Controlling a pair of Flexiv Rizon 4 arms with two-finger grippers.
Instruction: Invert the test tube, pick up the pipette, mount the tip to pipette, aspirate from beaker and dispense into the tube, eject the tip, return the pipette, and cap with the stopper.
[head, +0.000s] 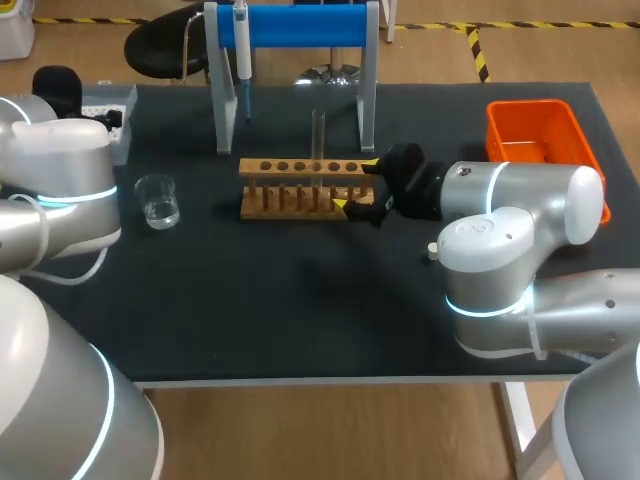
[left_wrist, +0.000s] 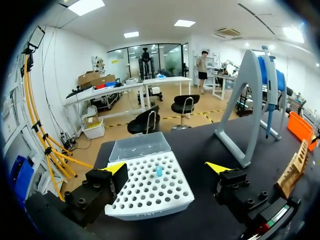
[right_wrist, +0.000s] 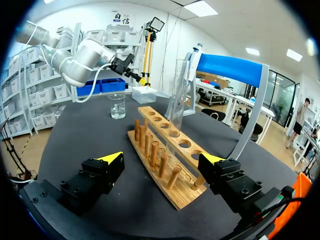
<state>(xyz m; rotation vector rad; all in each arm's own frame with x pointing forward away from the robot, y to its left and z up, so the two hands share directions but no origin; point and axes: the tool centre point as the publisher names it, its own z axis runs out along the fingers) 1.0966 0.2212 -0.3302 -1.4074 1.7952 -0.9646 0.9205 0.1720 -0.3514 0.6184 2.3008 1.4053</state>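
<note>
Wooden rack between parted right gripper fingers | tube upright just ahead | left gripper spread wide over tip box

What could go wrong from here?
1. The open right tool straddles the end of the light wooden peg rack; reaching for the upright clear glass test tube might clip pegs and shift the rack.
2. The tube is thin and transparent; an off-centre grasp could tip it.
3. The white perforated tip box under the open left tool shows only one blue tip; a failed mount likely leaves no spare.
</note>
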